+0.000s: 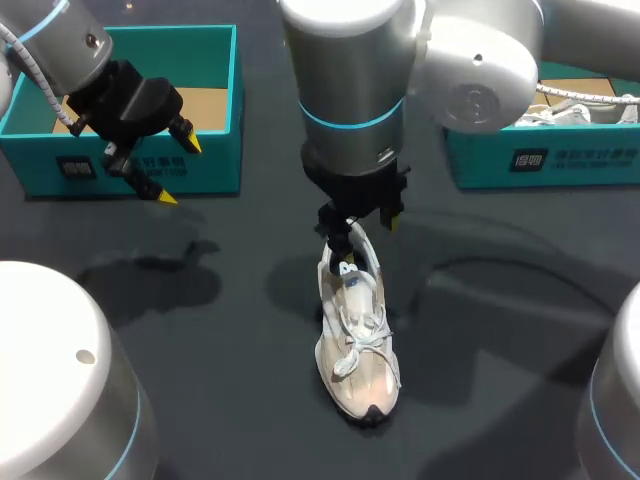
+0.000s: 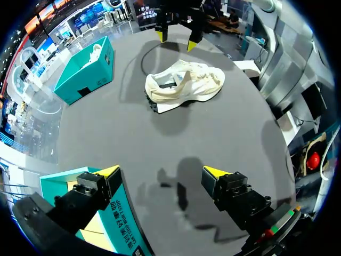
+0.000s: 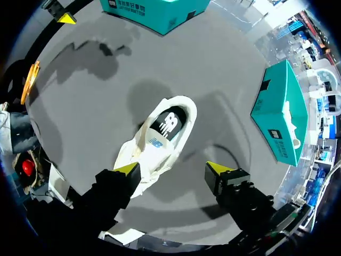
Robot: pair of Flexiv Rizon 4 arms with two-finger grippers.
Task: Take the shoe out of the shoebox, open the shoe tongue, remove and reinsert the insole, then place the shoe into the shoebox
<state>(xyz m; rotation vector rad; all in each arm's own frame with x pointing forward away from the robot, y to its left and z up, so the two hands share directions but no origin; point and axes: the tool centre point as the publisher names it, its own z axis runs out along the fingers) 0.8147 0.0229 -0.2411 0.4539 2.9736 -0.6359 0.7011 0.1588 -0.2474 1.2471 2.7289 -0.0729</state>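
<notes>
Table: a dark grey table [image 1: 220, 400] carries everything.
Right arm: the silver right arm [image 1: 350, 80] comes in from the far right and stands over the middle of the table.
Left arm: the silver left arm [image 1: 60, 40] enters at the far left corner.
Left box: an open teal cardboard shoebox [image 1: 200, 165] sits at the far left, its brown floor showing.
Right box: a second teal cardboard shoebox [image 1: 590, 160] sits at the far right, well apart from the first, with a white laced shoe [image 1: 570, 110] lying in it.
Sneaker: the cream lace-up sneaker [image 1: 358, 350] lies on the table in the middle, outside both boxes. It is upright on its sole, with the toe pointing near and the heel far.
Right gripper: the right gripper [image 3: 173, 169] hangs just above the sneaker's heel end. Its yellow-tipped fingers are spread wide and clamp nothing.
Left gripper: the left gripper [image 1: 178, 170] is over the near wall of the left box, fingers wide apart and holding nothing.
Insole: a black insole [image 3: 168, 125] with a white mark shows inside the sneaker's opening.
</notes>
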